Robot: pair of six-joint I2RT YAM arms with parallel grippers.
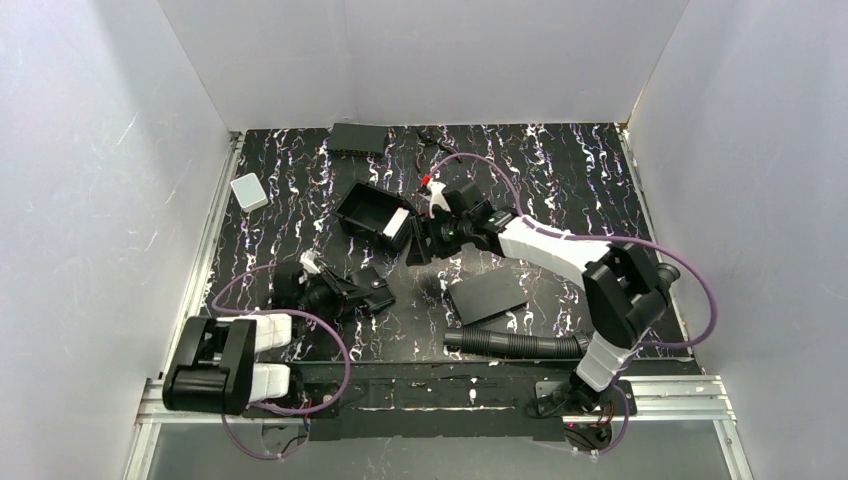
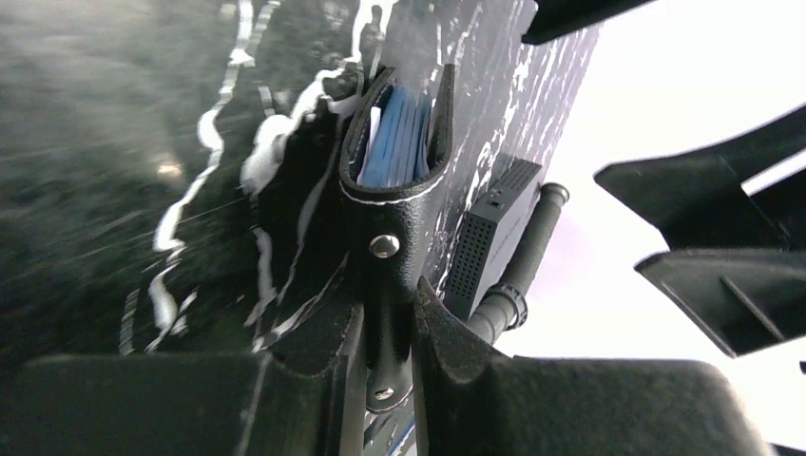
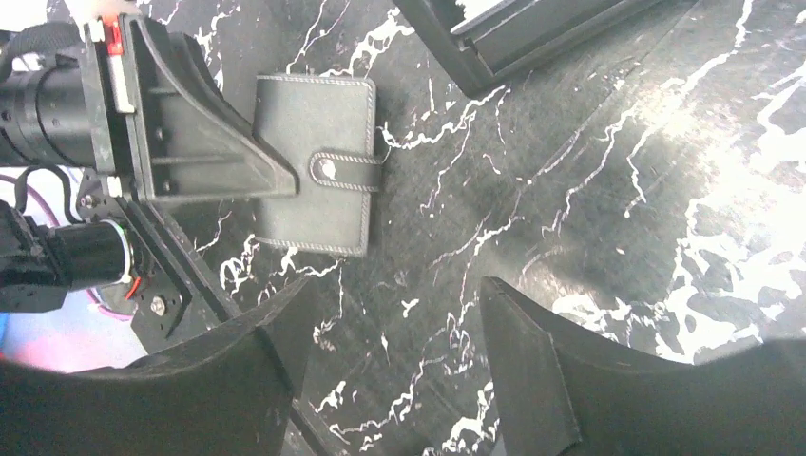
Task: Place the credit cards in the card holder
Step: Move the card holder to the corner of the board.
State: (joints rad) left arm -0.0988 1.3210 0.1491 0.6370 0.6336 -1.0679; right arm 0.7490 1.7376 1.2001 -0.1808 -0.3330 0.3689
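Note:
The black leather card holder (image 2: 390,214) is held tilted between my left gripper's (image 2: 388,318) jaws, which are shut on its lower edge. The blue credit cards (image 2: 397,142) sit inside its open top. In the right wrist view the holder (image 3: 318,123) shows against the marbled table with its snap strap across it, and a left finger (image 3: 204,142) covers its left part. In the top view the left gripper (image 1: 352,291) holds the holder (image 1: 378,293) left of centre. My right gripper (image 3: 390,323) is open and empty above bare table, near the holder; it also shows in the top view (image 1: 420,243).
An open black box (image 1: 372,215) sits beside the right gripper. A matte black flat sheet (image 1: 487,297) lies right of centre, with a black hose (image 1: 510,345) in front of it. A small white box (image 1: 248,191) is far left and a black device (image 1: 358,138) is at the back.

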